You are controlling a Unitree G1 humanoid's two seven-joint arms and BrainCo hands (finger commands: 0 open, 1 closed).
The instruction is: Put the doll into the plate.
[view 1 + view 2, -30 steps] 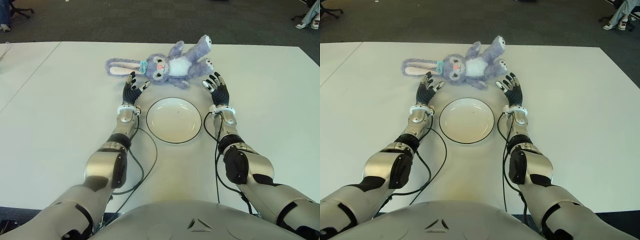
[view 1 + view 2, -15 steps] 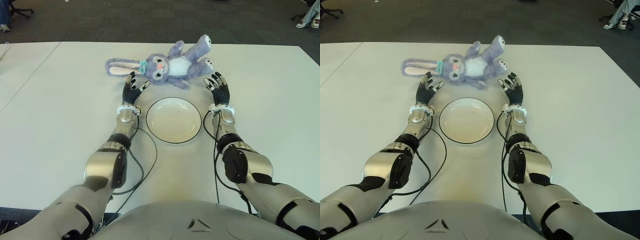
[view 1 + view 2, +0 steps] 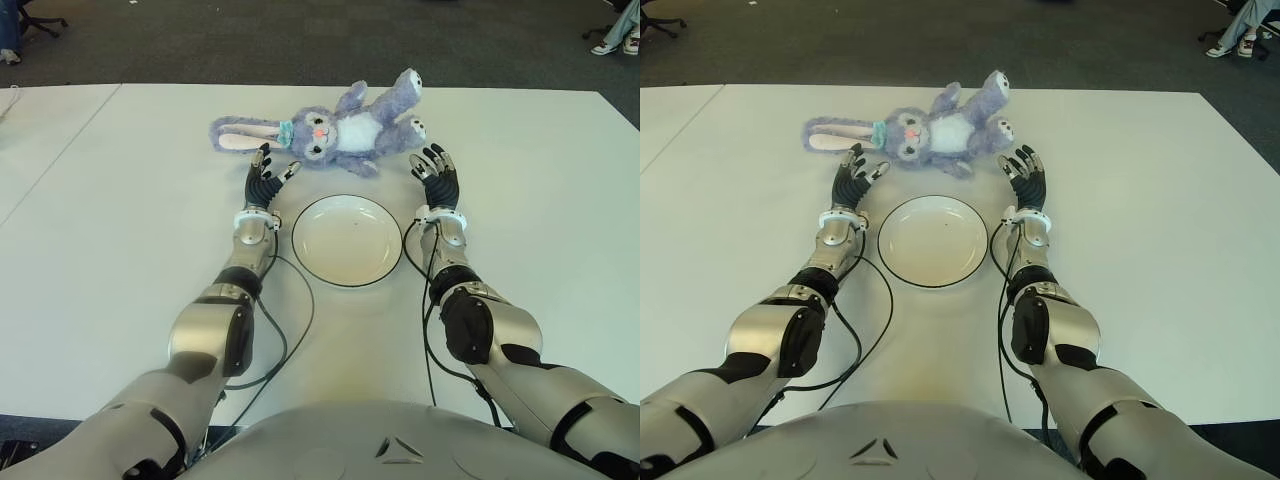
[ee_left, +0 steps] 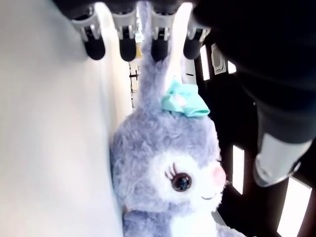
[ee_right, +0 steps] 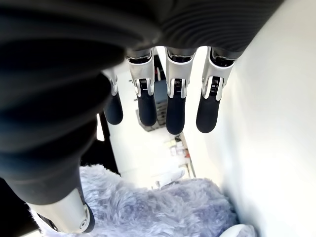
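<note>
Both hands are bracketing the purple plush rabbit doll, fingers spread, empty: left hand holding position, right hand creeping closer. We are noting the doll lying beyond the white round plate on the desk, ungrasped.

Table: bare white surface is seen left of the left hand and right of the right hand.
Plate: the lane between the two forearms is filled by it.
Plush rabbit: the far side is blocked just beyond both sets of spread fingers.
Gap at the left hand: the rabbit's head is faced closely.
Gap at the right hand: the rabbit's foot is just beside the fingertips.
</note>
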